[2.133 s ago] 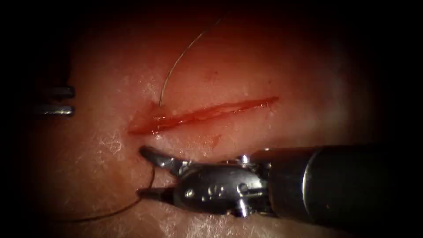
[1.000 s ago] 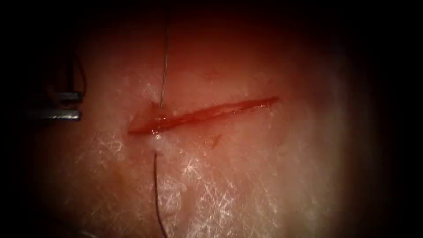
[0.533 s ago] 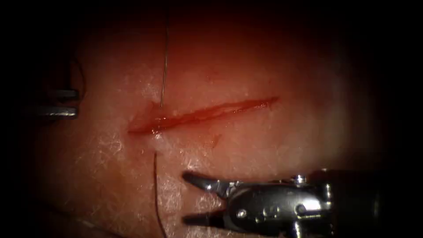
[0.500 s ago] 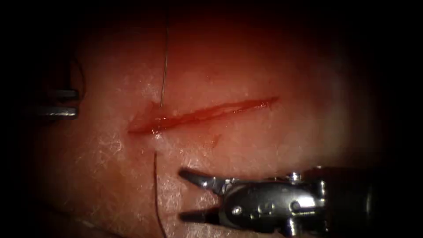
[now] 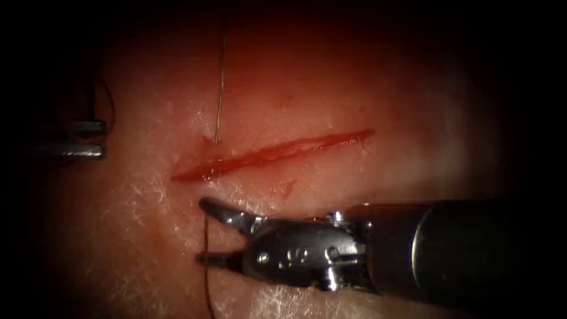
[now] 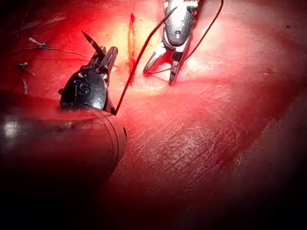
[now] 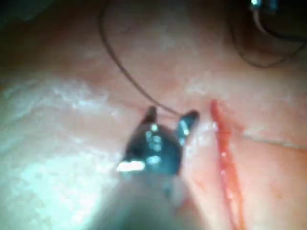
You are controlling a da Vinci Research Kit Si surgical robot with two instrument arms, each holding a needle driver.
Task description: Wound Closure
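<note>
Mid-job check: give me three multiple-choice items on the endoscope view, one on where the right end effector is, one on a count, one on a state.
1. Where is the right end effector?
A. above the cut's right end
B. below the cut's left end
C. on the cut's middle

2. How many runs of thread leave the tissue by the cut?
A. two
B. none
C. five

3. The right end effector's jaws are:
A. shut on the needle
B. shut on tissue
C. open

Answers:
1. B, since it sits just below the cut's left end.
2. A, since one run goes up and one goes down.
3. C, since the jaws stand apart by the lower run, gripping nothing.
</note>
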